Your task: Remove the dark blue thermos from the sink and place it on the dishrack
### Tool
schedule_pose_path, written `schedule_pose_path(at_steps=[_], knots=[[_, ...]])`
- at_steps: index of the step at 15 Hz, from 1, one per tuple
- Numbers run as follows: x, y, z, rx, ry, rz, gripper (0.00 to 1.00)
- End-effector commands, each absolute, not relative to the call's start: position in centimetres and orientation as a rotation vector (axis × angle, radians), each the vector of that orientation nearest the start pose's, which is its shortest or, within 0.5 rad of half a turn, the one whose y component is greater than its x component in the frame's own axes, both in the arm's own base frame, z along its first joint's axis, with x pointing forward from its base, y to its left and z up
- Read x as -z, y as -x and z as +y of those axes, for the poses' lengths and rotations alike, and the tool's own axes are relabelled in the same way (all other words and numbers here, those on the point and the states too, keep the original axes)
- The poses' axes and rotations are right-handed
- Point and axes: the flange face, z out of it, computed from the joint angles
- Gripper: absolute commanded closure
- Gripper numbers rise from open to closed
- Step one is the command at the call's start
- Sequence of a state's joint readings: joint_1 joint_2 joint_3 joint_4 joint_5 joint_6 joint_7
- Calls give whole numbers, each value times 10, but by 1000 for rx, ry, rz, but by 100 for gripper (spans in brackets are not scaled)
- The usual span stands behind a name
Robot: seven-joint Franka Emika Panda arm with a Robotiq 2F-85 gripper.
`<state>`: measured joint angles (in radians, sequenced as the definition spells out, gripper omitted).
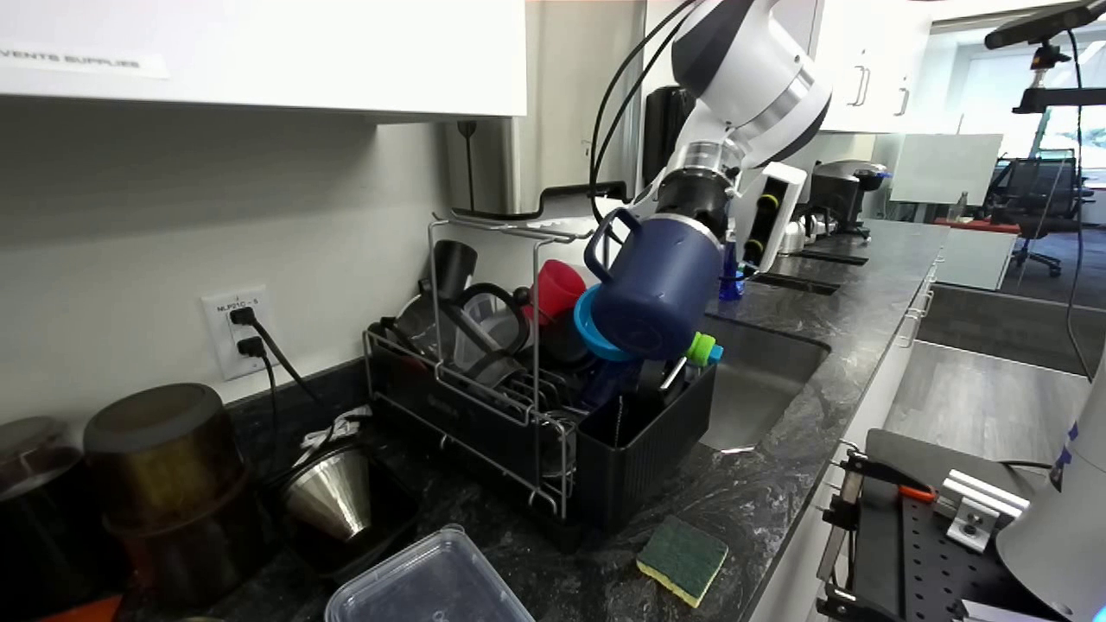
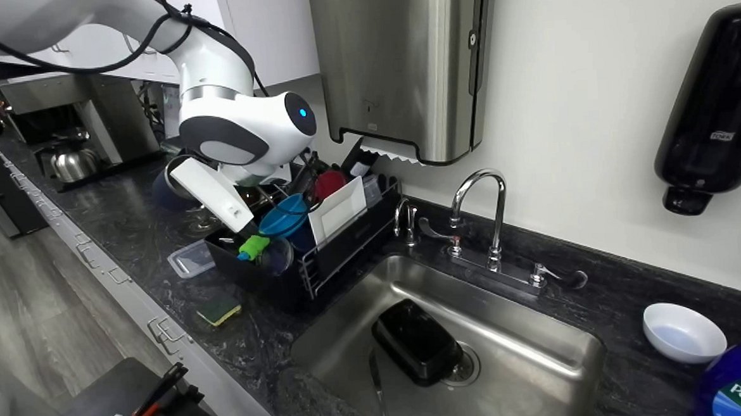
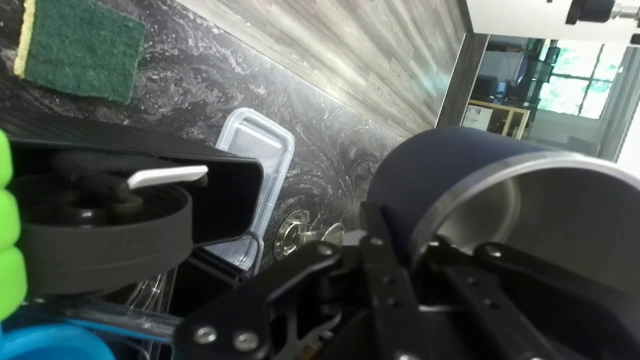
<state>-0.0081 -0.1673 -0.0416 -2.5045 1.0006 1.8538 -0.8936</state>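
The pincer (image 3: 403,235), closest in, is clamped on the rim of the thermos (image 1: 661,281)! It hangs tilted near the rack (image 1: 432,399), whether right over it I can't tell, while a black tub (image 2: 415,342) sits in the sink (image 2: 519,384) and a sponge (image 1: 683,553) lies on the worktop (image 1: 760,484).

The wrist view's edge crops the thermos (image 3: 525,210)
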Motion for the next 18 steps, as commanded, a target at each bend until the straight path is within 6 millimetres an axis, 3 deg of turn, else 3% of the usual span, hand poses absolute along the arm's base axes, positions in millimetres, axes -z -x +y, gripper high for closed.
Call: schedule_pose_path(at_steps=[1, 18], knots=[[-341, -431, 41, 83, 2160, -255, 98], [-339, -439, 35, 126, 2165, -205, 98]])
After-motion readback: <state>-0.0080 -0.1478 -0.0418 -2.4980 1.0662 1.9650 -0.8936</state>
